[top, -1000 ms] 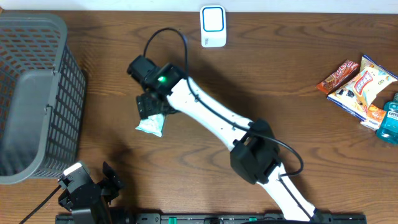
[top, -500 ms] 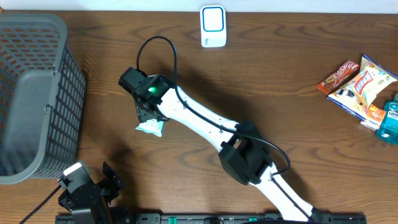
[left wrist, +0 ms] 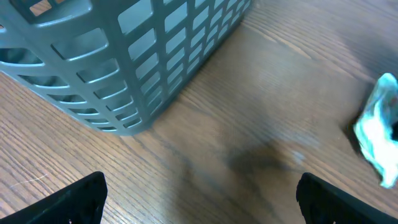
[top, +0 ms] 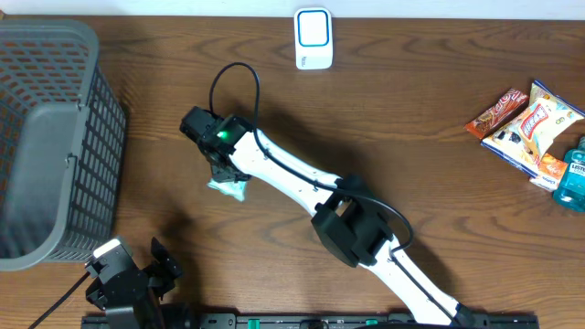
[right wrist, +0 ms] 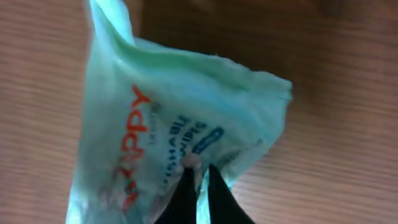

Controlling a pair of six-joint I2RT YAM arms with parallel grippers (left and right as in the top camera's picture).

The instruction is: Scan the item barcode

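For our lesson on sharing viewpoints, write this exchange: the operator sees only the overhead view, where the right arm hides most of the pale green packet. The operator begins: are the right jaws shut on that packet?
Observer: Yes. The right wrist view shows the right jaws shut, pinching a fold of the packet.
Operator: What is printed on it?
Observer: Red lettering, and blue words including "wipes". No barcode shows on that face.
Operator: And the left jaws?
Observer: Wide open with nothing between them, near the basket.
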